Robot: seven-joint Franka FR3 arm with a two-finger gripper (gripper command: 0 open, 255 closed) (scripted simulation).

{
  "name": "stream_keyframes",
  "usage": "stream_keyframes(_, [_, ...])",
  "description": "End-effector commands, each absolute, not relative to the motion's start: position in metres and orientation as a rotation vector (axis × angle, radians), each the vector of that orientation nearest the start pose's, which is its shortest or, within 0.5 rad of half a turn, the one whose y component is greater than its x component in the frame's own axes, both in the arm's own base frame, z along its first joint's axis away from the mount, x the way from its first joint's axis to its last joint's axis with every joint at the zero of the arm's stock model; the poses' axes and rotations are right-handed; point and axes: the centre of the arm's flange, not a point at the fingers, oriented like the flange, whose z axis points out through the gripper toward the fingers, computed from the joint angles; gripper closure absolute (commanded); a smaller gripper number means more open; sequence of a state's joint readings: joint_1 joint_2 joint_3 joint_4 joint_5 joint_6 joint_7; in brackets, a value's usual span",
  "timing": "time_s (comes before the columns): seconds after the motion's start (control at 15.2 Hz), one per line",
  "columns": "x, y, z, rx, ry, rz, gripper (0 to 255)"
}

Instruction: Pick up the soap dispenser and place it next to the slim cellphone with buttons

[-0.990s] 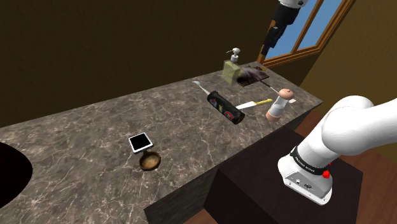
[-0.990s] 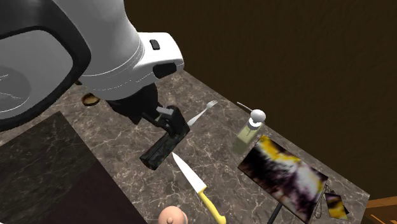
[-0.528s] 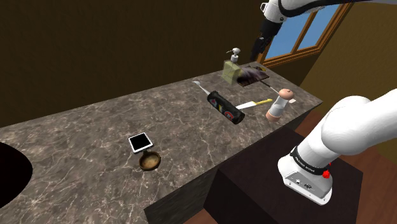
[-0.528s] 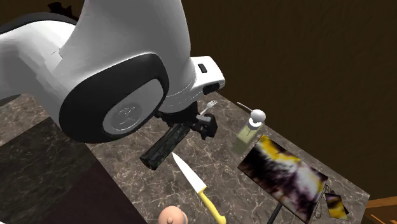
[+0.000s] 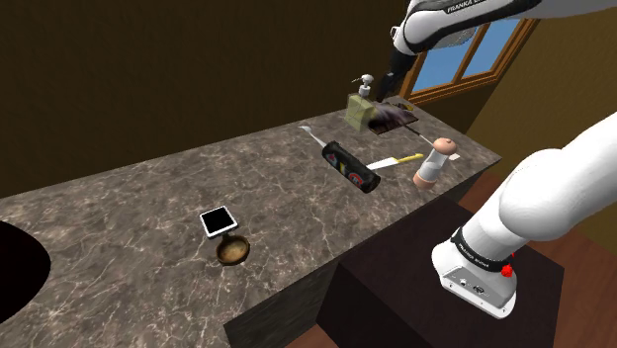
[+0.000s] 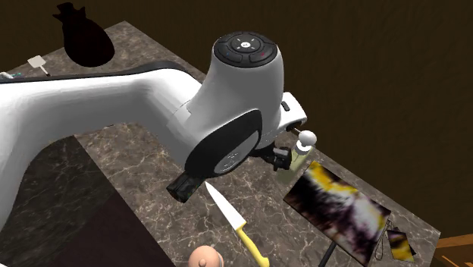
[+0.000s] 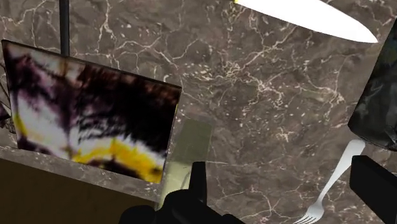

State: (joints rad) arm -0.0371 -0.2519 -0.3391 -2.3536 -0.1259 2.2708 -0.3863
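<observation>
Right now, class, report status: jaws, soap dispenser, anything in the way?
Open jaws, holding nothing, over the counter. Soap dispenser upright, ungrasped, beside the patterned board. Fork lies to one side of the jaws.

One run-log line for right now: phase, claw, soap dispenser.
phase: pre-grasp | claw: open, empty, close by soap dispenser | soap dispenser: upright on counter, not held

A long counter (image 5: 148, 217) of dark grey-brown marble with pale veins runs through the room. Plain dark brown walls (image 5: 178, 69) rise behind it. Past the counter's far end a wood-framed window (image 5: 489, 49) shows blue daylight, and a reddish wooden floor (image 5: 486, 188) lies below that end.
</observation>
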Motion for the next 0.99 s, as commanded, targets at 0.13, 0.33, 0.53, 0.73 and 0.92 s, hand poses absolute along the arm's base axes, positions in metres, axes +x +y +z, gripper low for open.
stream_keyframes(0.13, [0.473, -0.209, 0.409, -3.214, -0.13, -0.253, 0])
stream_keyframes(0.33, [0.495, -0.23, 0.385, -3.218, -0.122, -0.272, 0])
stream_keyframes(0.53, [0.516, -0.252, 0.362, -3.222, -0.114, -0.292, 0])
stream_keyframes(0.73, [0.521, -0.256, 0.348, -3.223, -0.113, -0.294, 0])
stream_keyframes(0.92, [0.524, -0.257, 0.333, -3.223, -0.113, -0.294, 0])
